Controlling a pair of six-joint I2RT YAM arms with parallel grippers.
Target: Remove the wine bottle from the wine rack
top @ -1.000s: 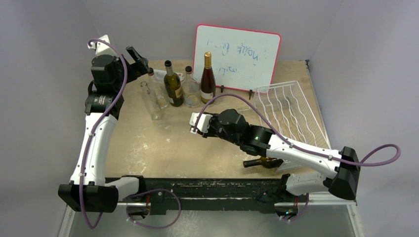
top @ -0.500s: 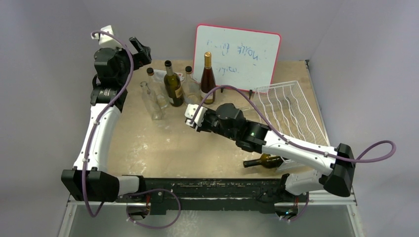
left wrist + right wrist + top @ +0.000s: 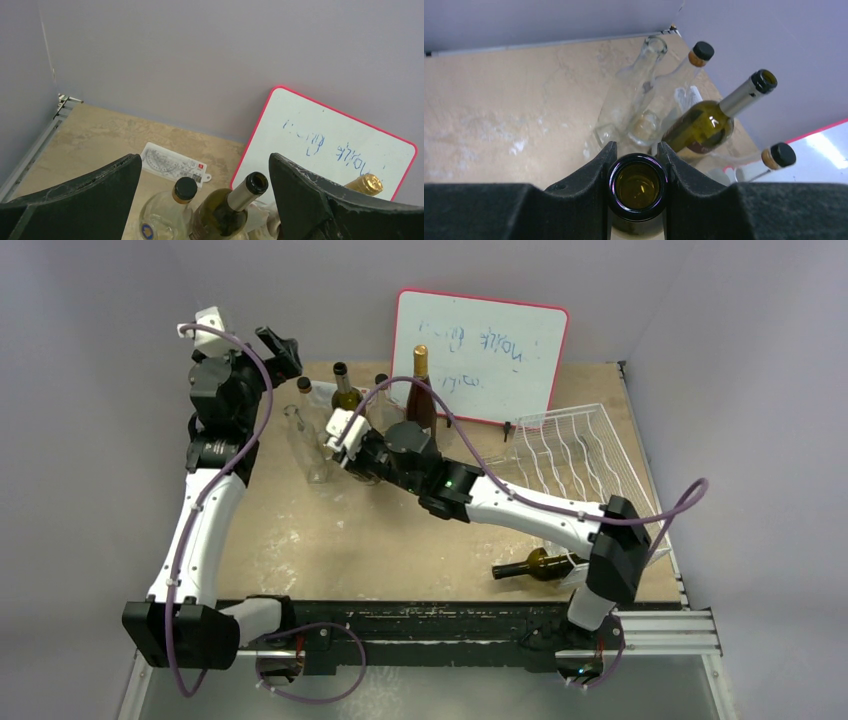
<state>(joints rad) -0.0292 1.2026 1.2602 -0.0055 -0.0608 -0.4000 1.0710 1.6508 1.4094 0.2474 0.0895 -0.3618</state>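
Note:
The white wire wine rack stands at the back right, its wavy cradles bare. My right gripper is far to the left of it, by the bottle cluster. In the right wrist view the right gripper is shut on the neck of a dark olive wine bottle, whose open mouth faces the camera; the bottle's body is hidden under the wrist in the top view. My left gripper is open and empty, raised over the back-left bottles.
A green open-mouthed bottle, clear bottles and a gold-foiled dark bottle crowd the back left. A red-framed whiteboard leans on the back wall. A dark bottle lies near the front right edge. A white card lies behind the bottles.
My right arm has swung from the table's middle toward the back-left bottle cluster, still gripping the bottle neck. The left gripper shifted slightly near the back-left corner.

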